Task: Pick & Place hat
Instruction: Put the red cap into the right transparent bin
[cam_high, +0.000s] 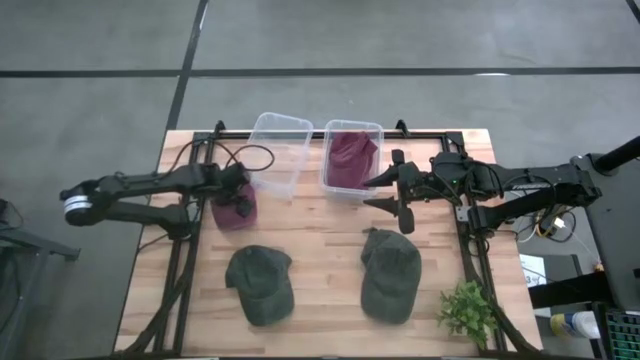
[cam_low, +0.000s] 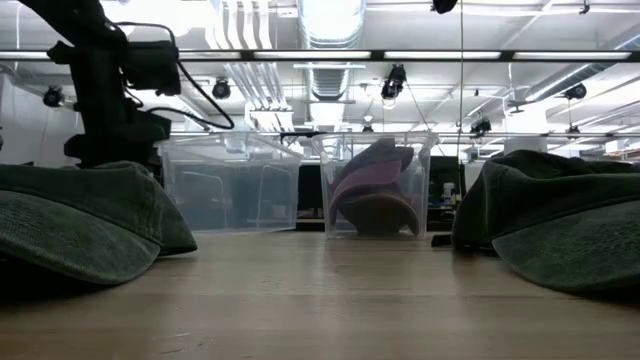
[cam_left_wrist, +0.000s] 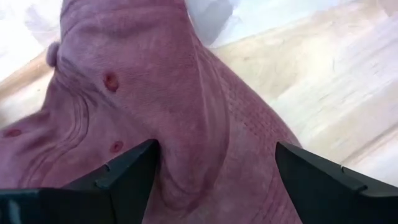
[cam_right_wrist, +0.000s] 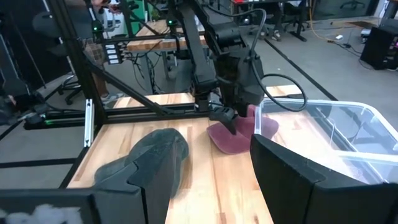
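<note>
Four caps: maroon cap (cam_high: 234, 211) lying on desk (cam_high: 320, 290) beside empty clear bin (cam_high: 276, 150); second maroon cap (cam_high: 350, 155) crumpled inside neighbouring bin (cam_high: 328, 180); two dark green caps (cam_high: 260, 283) (cam_high: 388, 275) resting crown-up nearer front edge.

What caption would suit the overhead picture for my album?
Left end effector open over a maroon hat; two green hats wait on the wooden table.

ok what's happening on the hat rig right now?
The left tool is open, down over a maroon cap lying on the table beside the empty clear bin; its fingers straddle the cap but have not closed. The right tool hovers open by the second bin, which already holds a maroon cap. Two green caps, one left and one right, lie untouched nearer the front.
</note>
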